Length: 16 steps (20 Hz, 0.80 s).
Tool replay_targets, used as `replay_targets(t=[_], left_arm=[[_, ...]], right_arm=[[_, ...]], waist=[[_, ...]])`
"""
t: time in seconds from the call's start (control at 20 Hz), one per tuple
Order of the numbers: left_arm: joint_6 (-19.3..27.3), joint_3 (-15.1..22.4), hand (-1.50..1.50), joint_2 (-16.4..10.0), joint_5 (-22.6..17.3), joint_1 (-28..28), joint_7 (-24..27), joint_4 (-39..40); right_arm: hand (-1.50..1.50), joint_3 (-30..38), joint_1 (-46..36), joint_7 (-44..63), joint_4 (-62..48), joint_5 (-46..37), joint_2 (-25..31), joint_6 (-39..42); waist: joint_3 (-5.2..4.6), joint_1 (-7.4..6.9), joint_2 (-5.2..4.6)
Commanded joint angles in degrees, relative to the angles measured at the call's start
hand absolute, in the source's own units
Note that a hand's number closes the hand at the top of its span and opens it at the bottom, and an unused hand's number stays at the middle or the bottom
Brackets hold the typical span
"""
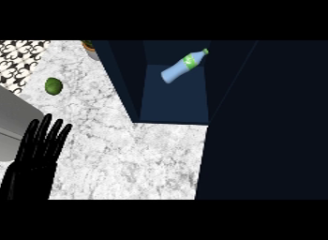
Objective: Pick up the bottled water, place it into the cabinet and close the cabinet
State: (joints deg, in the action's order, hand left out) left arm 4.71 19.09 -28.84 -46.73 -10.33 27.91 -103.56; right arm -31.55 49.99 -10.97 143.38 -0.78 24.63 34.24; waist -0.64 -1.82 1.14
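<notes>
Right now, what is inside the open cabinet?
The bottled water lies tilted inside the cabinet. Its dark side walls hide the rest of the inside.

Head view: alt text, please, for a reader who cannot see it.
A bottled water lies tilted inside the open dark blue cabinet beside the marble counter. The left hand rests open at lower left; a green fruit lies on the counter.

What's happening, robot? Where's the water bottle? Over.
Left hand open, resting lower left; right hand out of view. Bottle inside the cabinet, tilted; cabinet open. Green fruit on counter, well clear.
</notes>
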Motion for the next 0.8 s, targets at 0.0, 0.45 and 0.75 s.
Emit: replay_targets(t=[0.0,0.45,0.75], left_arm=[[-2.7,-2.3,-1.5,-2.4,-2.0,-3.2,0.4,-1.8],[-10.0,-8.0,-1.5,-7.5,-6.7,-6.6,0.1,-1.9],[-14.2,-8.5,-1.5,-9.7,-6.9,-8.4,0.1,-2.0]], right_arm=[[1.5,-8.5,-3.6,7.1,9.7,-9.8,2.0,2.1],[1.5,-18.9,-5.6,9.1,4.1,-2.4,-4.7,-4.3],[1.5,-17.3,-10.2,12.8,2.9,-1.3,-4.3,-5.0]], waist=[[-0.24,-1.21,0.14],[-0.16,-2.91,-1.18],[-0.28,-5.86,-2.05]])
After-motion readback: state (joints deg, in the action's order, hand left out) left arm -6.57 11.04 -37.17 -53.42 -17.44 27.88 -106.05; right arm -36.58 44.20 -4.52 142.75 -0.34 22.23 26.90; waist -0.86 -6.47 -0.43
